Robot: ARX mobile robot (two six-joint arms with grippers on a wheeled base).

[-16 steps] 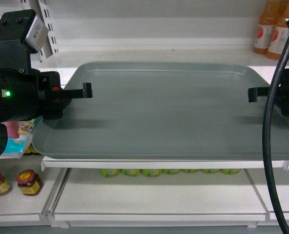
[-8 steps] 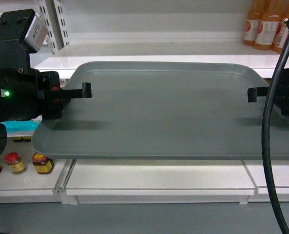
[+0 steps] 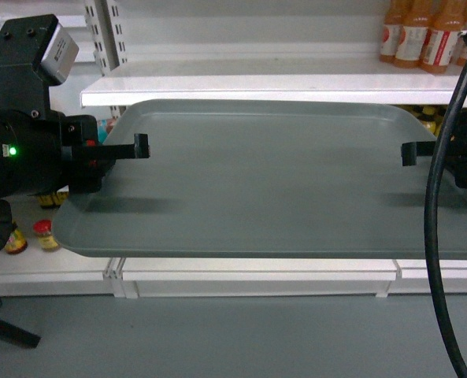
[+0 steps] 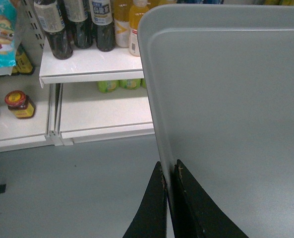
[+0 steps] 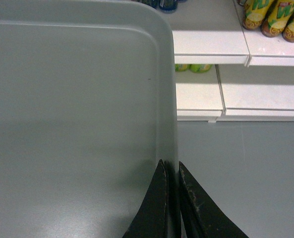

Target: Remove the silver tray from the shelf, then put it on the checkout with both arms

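Shelf: the white shelf point(image 3: 249, 87) stands behind and beyond the silver tray, with bottles on it; grey floor shows below the tray in both wrist views, so the tray no longer rests on any board.
Silver tray: the silver tray point(image 3: 272, 181) hangs level in the air between the two arms, its far edge near the shelf front, its short ends pinched left and right.
Progress: the first half looks done, as the tray is off the shelf. What remains is the carry to the checkout and the set-down there; no checkout appears in any view, so how far off it lies cannot be told.
Left gripper: the left gripper point(image 4: 169, 198) is closed to a narrow slit on the tray's left rim, one finger above and one below the edge.
Right gripper: the right gripper point(image 5: 170, 198) clamps the right rim in the same way, fingers nearly together with only the tray's edge between them.
Risk: both holds are thin edge pinches, so uneven arm motion could tilt or slip the tray.
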